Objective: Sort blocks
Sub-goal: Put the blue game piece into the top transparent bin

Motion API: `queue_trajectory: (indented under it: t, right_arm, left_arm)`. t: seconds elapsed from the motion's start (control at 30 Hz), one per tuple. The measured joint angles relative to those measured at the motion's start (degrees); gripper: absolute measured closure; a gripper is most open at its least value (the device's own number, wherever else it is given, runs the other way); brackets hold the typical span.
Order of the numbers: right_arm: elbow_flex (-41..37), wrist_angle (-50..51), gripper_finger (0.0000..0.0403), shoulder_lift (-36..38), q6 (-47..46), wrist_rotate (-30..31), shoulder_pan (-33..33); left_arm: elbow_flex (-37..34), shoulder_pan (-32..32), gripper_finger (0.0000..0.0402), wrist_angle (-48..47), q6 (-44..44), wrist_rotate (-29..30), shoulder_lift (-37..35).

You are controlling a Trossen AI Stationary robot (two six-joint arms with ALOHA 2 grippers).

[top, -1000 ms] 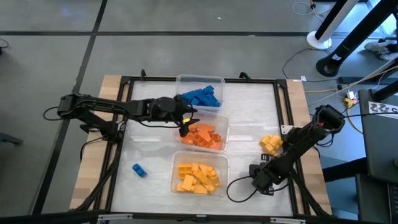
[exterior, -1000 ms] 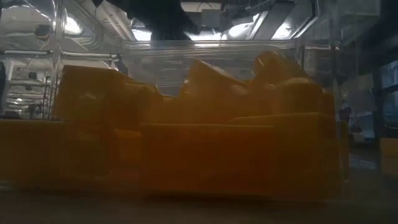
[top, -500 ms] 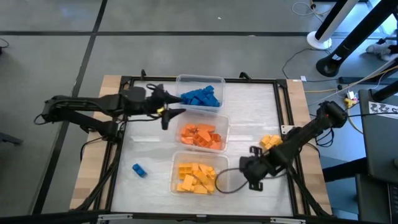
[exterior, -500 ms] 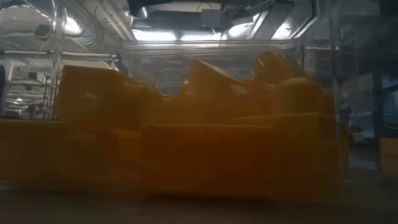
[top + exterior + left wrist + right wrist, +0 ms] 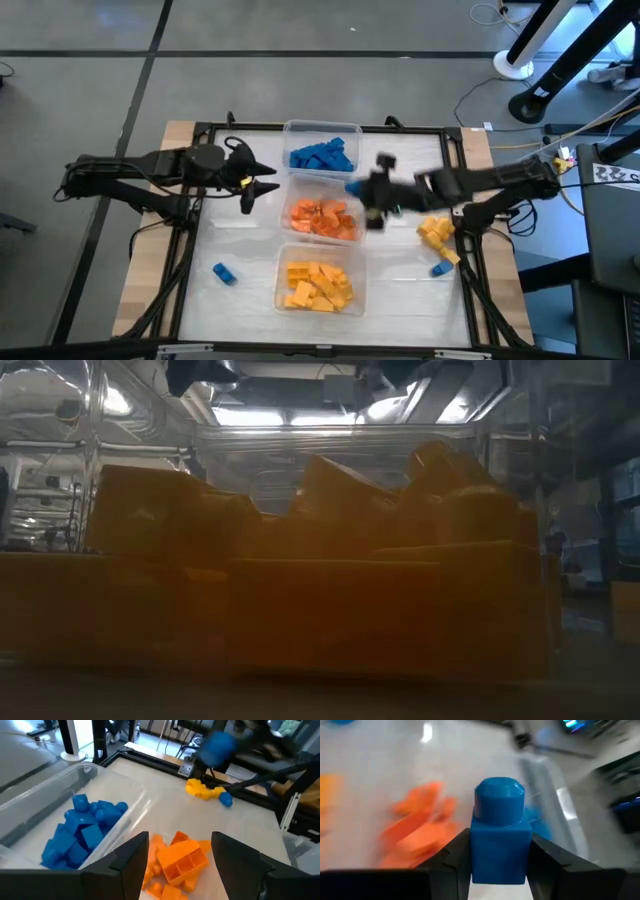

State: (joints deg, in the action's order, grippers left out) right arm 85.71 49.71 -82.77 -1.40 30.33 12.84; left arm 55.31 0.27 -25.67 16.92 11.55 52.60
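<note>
White table (image 5: 400, 300); blue block (image 5: 499, 837), round stud up, between right fingers (image 5: 547, 865)

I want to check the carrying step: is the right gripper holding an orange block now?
No, the right wrist view shows the right gripper shut on a blue block, with its round stud up between the two fingers.

The left arm reaches in high from its side, its claw (image 5: 262, 181) with fingers spread and nothing between them, while the right arm stretches level across toward the middle, its claw (image 5: 498, 851) clamped on a blue block (image 5: 498, 836).
</note>
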Motion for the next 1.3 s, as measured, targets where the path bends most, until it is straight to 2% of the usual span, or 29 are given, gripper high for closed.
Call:
queue_trajectory:
  t: [0.1,0.2,0.33,0.47,0.73,0.93,1.17,1.3]
  right_arm:
    - [0.00,-7.95,0.0258,-0.96,8.67,-0.44,-8.27]
    - [0.00,-14.74,0.0256,-2.85,12.33,-3.48,-15.79]
    - [-0.02,-20.86,0.0250,-5.24,12.64,-10.12,-23.13]
    - [-0.02,-23.84,0.0241,-8.06,12.36,-13.31,-27.28]
    - [-0.07,-28.14,0.0236,-13.95,12.28,-13.46,-29.90]
    - [-0.07,-30.38,0.0236,-17.78,12.20,-12.09,-29.76]
    - [-0.07,-30.35,0.0235,-20.17,12.21,-14.51,-29.75]
    - [-0.07,-30.21,0.0235,-20.34,12.21,-14.96,-29.75]
  left_arm:
    - [-0.59,-0.50,0.0196,0.45,0.38,0.00,0.44]
    - [-0.63,-1.12,0.0196,0.45,2.07,0.02,1.07]
    - [-0.63,-1.91,0.0196,-3.14,6.66,-0.84,1.04]
    - [-0.63,-3.57,0.0196,-11.16,9.39,-4.02,0.60]
    - [-0.63,-10.22,0.0196,-25.27,11.78,-16.08,0.52]
    - [-0.63,-14.63,0.0196,-26.78,13.23,-16.52,0.52]
    - [-0.63,-17.25,0.0196,-27.07,13.50,-16.52,0.52]
    - [-0.63,-19.71,0.0196,-29.36,13.14,-19.21,0.52]
